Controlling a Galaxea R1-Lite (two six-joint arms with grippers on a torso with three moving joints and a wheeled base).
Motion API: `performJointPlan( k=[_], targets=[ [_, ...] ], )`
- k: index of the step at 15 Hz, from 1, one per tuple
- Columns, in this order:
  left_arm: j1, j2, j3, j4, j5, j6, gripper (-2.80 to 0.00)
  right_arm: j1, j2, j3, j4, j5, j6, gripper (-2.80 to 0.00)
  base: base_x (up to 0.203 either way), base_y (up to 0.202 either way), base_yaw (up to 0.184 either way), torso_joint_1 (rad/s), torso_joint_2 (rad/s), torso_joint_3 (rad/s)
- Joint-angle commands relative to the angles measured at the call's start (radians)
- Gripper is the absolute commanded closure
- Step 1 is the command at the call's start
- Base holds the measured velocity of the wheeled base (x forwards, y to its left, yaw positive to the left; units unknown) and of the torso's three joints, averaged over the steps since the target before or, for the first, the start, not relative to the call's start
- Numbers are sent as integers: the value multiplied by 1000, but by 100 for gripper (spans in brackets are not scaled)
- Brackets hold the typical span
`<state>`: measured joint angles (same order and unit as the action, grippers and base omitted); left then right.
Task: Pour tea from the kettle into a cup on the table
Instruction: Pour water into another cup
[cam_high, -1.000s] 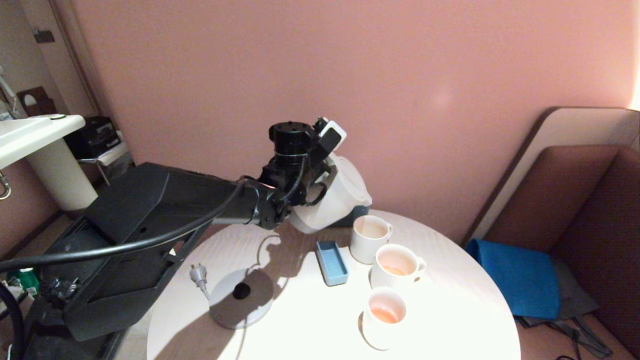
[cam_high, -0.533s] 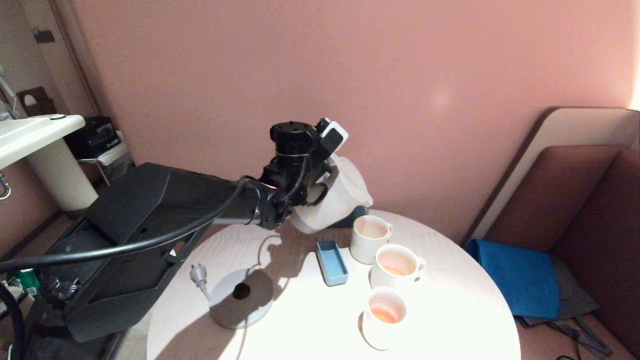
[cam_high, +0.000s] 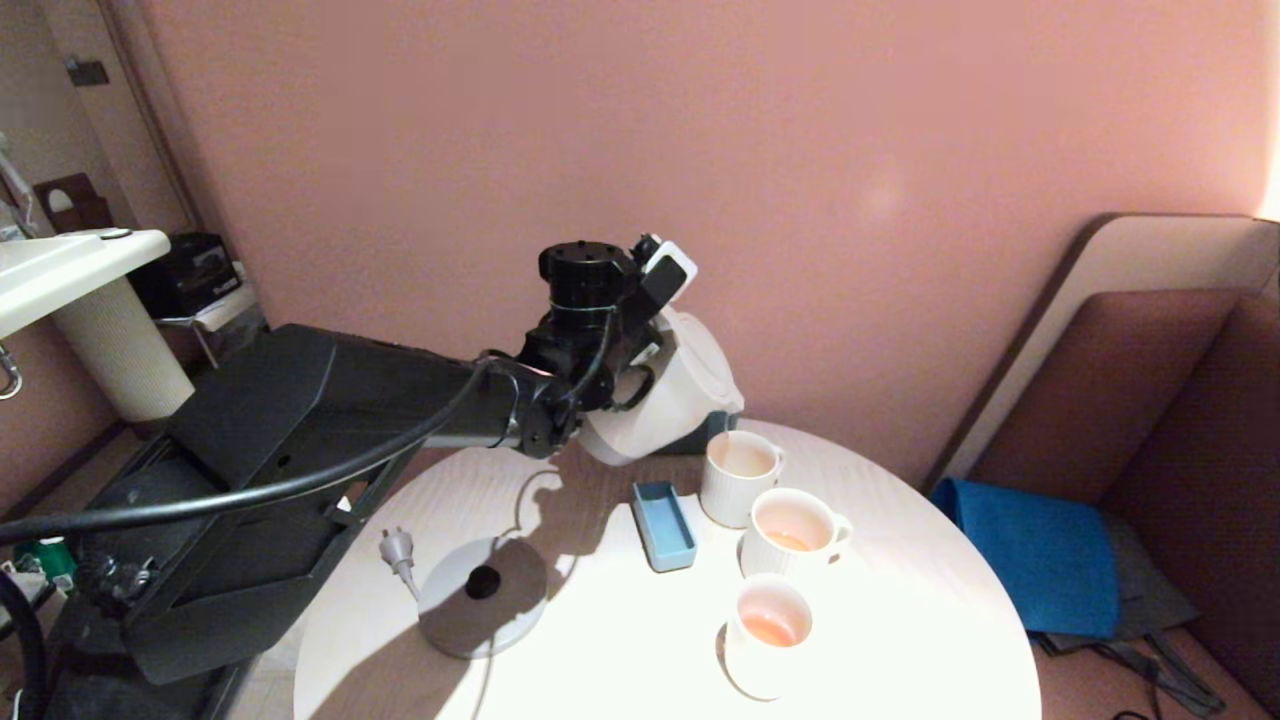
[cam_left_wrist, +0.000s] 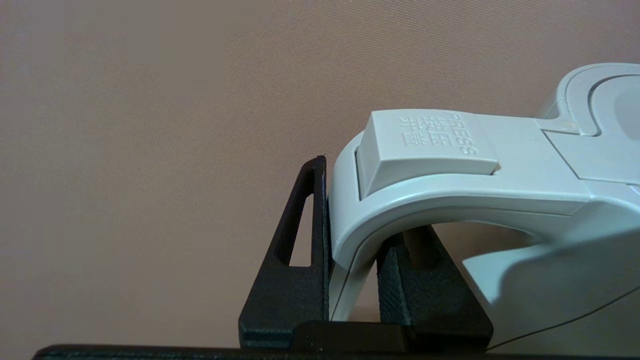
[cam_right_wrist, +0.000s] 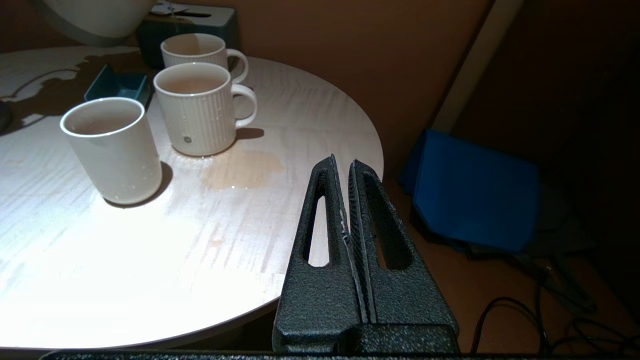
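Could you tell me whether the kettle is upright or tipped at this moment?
Tipped. The left gripper holds the kettle by its handle, off the table, lid slanted and spout angled down toward the far cup.

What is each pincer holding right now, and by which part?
The left pincer is shut on the kettle, clamping the upper part of its loop handle. The right pincer is shut and holds nothing, beside the table.

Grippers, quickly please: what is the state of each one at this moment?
Left gripper: closed on the handle of the kettle, held tilted above the table.
Right gripper: closed, holding nothing, beside the table edge.
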<state>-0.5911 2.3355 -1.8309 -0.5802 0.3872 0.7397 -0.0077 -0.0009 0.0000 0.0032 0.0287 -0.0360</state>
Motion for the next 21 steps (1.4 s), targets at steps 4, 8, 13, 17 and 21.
performJointPlan(
  k=[4,8,13,17,21],
  targets=[
    [-5,-1,1,-6,2,10,0,0,1,0,0,0,-1,0,0,0,0,0,0,0],
    [-6,-4,1,-6,2,23,0,0,1,0,0,0,-1,0,0,0,0,0,0,0],
    [-13,-12,1,-4,1,46,0,0,1,0,0,0,-1,0,0,0,0,0,0,0],
    [-21,-16,1,-3,1,63,0,0,1,0,0,0,-1,0,0,0,0,0,0,0],
    [-29,-19,1,-1,1,76,0,0,1,0,0,0,-1,0,0,0,0,0,0,0]
  ],
)
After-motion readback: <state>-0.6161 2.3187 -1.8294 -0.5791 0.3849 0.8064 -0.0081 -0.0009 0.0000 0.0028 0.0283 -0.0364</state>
